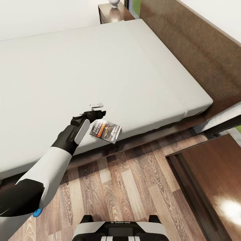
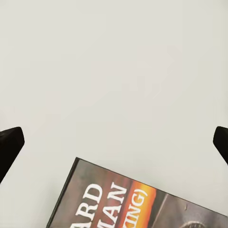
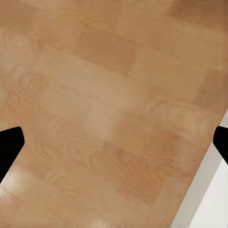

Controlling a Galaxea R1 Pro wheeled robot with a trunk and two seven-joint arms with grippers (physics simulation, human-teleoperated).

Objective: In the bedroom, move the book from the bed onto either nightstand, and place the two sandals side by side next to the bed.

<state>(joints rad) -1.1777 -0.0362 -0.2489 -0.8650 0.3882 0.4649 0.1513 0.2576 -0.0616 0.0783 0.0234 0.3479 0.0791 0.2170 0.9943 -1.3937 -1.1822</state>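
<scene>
The book (image 1: 105, 131), a thin paperback with an orange band and white lettering, lies on the light-grey mattress at the near edge of the bed (image 1: 110, 67). My left gripper (image 1: 97, 109) hovers just beyond the book over the mattress. In the left wrist view the left gripper (image 2: 114, 142) is open, fingertips (image 2: 9, 145) far apart, and the book (image 2: 137, 204) lies short of them, untouched. My right gripper (image 3: 114, 145) is open over bare wood floor. A bright blue tip (image 1: 36, 212) peeks from under my left forearm; I cannot tell whether it is a sandal.
One nightstand (image 1: 117, 15) stands at the far end of the headboard (image 1: 190, 47), with a white rounded object (image 1: 114, 3) on it. A second dark-brown glossy nightstand (image 1: 214, 177) is at the near right. Wood-plank floor (image 1: 134, 187) runs between the bed and my base (image 1: 120, 231).
</scene>
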